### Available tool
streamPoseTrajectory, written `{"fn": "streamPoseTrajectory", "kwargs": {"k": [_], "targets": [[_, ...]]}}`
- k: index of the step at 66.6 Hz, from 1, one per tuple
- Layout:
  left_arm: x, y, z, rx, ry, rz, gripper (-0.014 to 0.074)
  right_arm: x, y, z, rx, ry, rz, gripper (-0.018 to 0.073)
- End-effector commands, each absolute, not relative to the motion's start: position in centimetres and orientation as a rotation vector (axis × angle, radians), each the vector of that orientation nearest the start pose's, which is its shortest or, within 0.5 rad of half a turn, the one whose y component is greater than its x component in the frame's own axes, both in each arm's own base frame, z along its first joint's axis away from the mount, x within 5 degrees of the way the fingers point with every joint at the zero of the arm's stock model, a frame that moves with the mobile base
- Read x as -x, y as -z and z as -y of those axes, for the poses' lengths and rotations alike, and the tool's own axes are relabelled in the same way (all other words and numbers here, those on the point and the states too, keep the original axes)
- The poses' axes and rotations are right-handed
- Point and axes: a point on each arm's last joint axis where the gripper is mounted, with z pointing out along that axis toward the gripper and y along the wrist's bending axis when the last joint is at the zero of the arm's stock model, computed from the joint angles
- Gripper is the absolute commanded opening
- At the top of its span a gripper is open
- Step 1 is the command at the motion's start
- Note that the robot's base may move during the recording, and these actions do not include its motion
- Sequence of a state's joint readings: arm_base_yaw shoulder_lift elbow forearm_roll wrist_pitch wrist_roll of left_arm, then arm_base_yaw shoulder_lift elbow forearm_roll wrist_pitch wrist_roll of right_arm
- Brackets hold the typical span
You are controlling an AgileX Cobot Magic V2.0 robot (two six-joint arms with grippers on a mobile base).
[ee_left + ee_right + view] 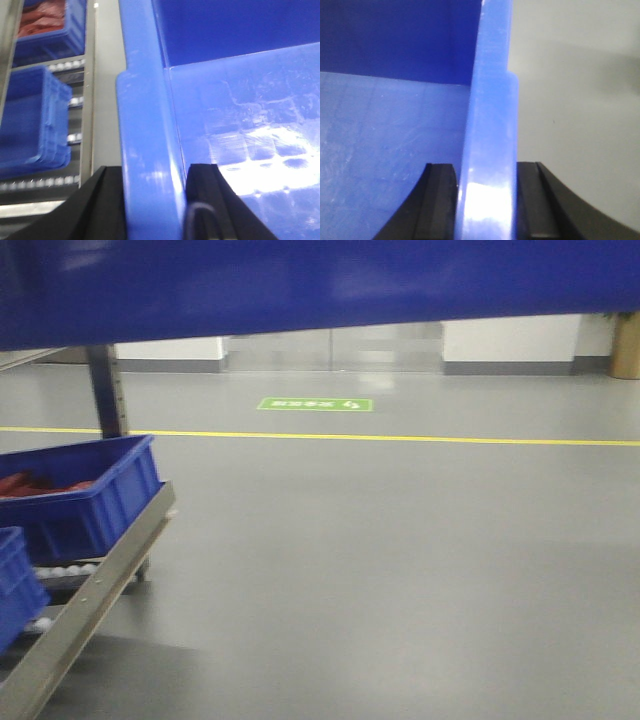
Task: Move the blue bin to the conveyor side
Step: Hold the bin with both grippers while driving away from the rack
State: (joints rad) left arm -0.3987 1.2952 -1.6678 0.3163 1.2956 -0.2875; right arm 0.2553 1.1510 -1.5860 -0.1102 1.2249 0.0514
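Note:
The blue bin (320,280) hangs lifted off the floor, and its glossy wall fills the top of the front view. In the left wrist view my left gripper (155,172) is shut on the bin's thick left rim (147,125), one black finger outside and one inside the bin. My right gripper (485,170) is shut on the right rim (490,125) in the same way, with grey floor beyond its outer finger. The bin's scuffed inside (250,125) holds nothing. The conveyor is out of view.
At the left a sloped steel roller rack (90,600) carries a blue crate with red goods (80,495) and another blue crate (15,585); both crates show past my left gripper too (32,120). A yellow line (400,438) and green sign (315,404) mark the grey floor.

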Motion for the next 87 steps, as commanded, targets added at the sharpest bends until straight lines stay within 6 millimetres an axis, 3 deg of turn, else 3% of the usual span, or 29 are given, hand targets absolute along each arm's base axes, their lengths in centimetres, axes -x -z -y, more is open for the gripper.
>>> {"fn": "streamPoseTrajectory", "kwargs": {"k": [1,87], "targets": [[-22.42,-48.44,6.66,-0.126,-0.05,-2.244,-0.0016,-18.81,-49.92,-3.93,0.224,-0.034,-2.107,-0.0075],[-22.42,-48.44,6.66,-0.126,-0.05,-2.244,-0.0016,-18.81,-49.92,-3.93,0.224,-0.034,-2.107,-0.0075]]}}
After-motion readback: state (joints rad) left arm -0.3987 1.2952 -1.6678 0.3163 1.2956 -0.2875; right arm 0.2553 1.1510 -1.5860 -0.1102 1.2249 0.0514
